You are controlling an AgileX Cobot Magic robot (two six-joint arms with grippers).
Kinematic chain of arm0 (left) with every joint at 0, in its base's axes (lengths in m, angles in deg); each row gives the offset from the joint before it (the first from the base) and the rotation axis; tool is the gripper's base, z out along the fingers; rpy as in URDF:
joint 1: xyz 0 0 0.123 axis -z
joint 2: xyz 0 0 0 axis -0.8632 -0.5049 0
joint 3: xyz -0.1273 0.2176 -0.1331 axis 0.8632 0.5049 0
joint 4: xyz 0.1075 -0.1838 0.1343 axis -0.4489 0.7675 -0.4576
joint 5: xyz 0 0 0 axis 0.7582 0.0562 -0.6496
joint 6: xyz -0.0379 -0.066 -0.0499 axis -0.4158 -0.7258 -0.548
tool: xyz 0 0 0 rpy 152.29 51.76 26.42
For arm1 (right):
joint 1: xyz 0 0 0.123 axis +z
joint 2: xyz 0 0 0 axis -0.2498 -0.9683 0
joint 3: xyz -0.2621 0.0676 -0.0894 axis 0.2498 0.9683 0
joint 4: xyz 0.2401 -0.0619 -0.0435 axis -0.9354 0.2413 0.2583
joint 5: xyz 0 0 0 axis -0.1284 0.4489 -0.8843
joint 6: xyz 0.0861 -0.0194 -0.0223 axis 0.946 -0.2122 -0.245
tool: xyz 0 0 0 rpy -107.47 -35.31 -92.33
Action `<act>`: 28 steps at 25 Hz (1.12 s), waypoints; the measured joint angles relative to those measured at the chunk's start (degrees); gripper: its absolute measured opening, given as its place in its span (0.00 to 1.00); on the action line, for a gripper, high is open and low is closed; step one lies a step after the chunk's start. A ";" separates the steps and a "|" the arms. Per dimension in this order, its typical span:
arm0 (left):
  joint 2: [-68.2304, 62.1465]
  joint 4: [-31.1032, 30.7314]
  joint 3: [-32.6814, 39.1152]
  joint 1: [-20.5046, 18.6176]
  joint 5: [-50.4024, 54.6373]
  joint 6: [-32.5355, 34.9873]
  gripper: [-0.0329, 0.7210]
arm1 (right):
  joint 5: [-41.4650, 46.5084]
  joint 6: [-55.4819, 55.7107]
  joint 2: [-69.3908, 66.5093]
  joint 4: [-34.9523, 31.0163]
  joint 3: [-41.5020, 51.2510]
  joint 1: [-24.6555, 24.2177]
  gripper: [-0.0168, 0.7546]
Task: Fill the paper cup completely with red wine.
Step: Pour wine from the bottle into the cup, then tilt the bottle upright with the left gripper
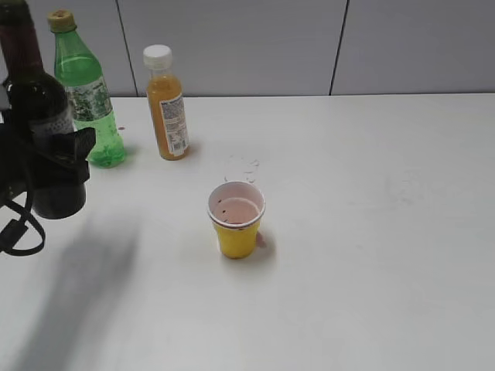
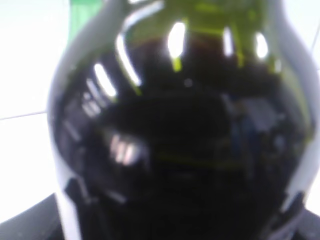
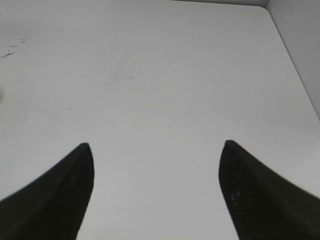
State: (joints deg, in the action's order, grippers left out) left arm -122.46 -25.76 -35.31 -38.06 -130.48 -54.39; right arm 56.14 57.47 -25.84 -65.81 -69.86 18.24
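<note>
Looks like a lab or test room to me, not anybody's kitchen.

Plain white counter with nothing homey about it, backed by flat grey wall panels split by dark vertical seams, office-partition style. The only stuff out is a staged little row: a green soda bottle, an orange juice bottle, a dark wine bottle and one yellow paper cup. A black robot arm with a loose cable sits at the left edge.
</note>
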 joint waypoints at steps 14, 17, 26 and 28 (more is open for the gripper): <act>0.04 13.74 0.00 8.48 -3.42 15.40 0.78 | 0.00 -0.09 0.00 0.00 0.00 0.00 0.79; 0.04 14.32 0.00 10.37 -3.85 21.47 0.78 | 0.00 -0.01 0.00 0.00 0.00 0.00 0.79; -3.25 21.36 -0.29 14.82 -8.01 37.06 0.78 | 0.00 -0.01 0.00 0.00 0.00 0.00 0.79; -4.74 23.78 -1.29 16.05 -8.13 41.09 0.78 | 0.00 -0.09 0.00 0.00 0.00 0.00 0.79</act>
State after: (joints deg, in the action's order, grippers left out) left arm -127.20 -1.98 -36.59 -22.01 -138.62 -13.31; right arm 56.14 57.39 -25.84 -65.81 -69.86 18.24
